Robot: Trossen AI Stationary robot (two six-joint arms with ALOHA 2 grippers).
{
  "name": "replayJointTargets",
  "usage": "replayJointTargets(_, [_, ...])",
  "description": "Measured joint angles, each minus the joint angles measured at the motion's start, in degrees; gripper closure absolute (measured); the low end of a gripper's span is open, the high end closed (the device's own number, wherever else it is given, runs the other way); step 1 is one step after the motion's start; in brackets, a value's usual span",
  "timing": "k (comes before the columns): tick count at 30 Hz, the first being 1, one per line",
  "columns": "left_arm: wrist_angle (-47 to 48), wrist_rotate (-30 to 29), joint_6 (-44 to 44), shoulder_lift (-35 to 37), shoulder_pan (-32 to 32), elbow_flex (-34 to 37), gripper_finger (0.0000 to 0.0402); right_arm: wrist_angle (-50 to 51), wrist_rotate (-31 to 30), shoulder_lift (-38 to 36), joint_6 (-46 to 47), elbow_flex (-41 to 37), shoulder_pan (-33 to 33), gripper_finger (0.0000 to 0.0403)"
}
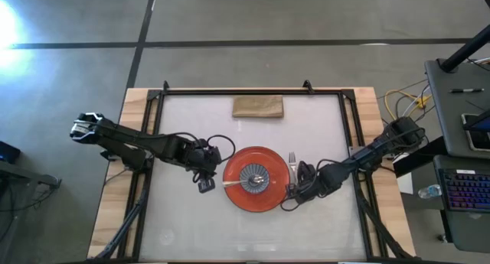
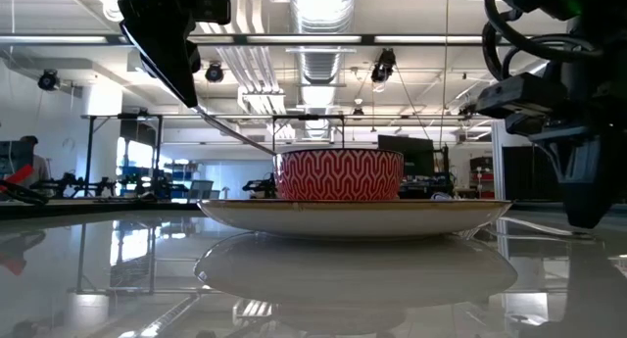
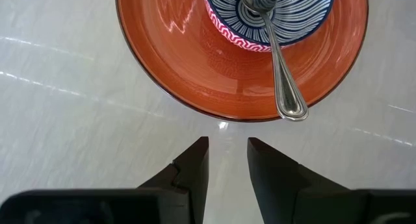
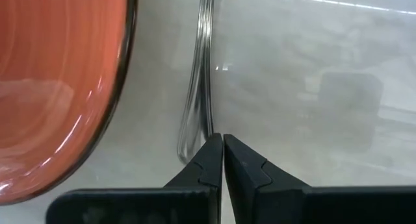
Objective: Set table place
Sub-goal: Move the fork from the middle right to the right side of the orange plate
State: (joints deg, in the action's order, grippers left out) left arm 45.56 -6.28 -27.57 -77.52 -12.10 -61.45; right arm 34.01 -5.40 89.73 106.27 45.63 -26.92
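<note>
An orange plate (image 1: 256,197) lies in the middle of the white table (image 1: 184,226) with a blue-striped bowl (image 1: 255,175) on it. A spoon (image 3: 281,68) lies with its bowl end in the bowl and its handle end over the plate's left rim. A fork (image 1: 292,163) lies flat on the table just right of the plate. My left gripper (image 3: 227,149) is open and empty on the table's left side of the plate, close to the spoon's handle end (image 3: 292,111). My right gripper (image 4: 223,145) is shut beside the fork's handle (image 4: 198,87). My right gripper's shut fingertips (image 4: 211,149) stand low over the table right beside the free end of the fork's handle (image 4: 187,146), pointing along the fork. I cannot tell whether they touch it. The fork lies flat on the table.
A folded brown napkin (image 1: 258,106) lies near the table's far edge. A thin black frame (image 1: 253,91) borders the white sheet. A dark desk with a keyboard (image 1: 467,189) stands beyond the right edge. In the low view the plate (image 2: 353,216) and bowl (image 2: 338,174) stand between both arms.
</note>
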Motion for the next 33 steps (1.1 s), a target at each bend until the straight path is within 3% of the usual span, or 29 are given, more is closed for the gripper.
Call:
replayJointTargets(23, [-0.04,-0.03,-0.44,0.00,0.00,0.00,0.0311,-2.49,0.58,1.56,-0.21,0.00,-0.72,0.0394])
replayJointTargets(29, [-0.36,-0.02,-0.55,0.00,0.00,-0.01,0.0311,0.64,-4.19,-0.19,1.85,-0.03,-0.71,0.0394])
replayJointTargets(33, [-0.46,0.02,0.54,0.04,0.00,-3.19,0.0311,3.99,-12.25,-5.19,-2.02,4.29,-0.72,0.0394])
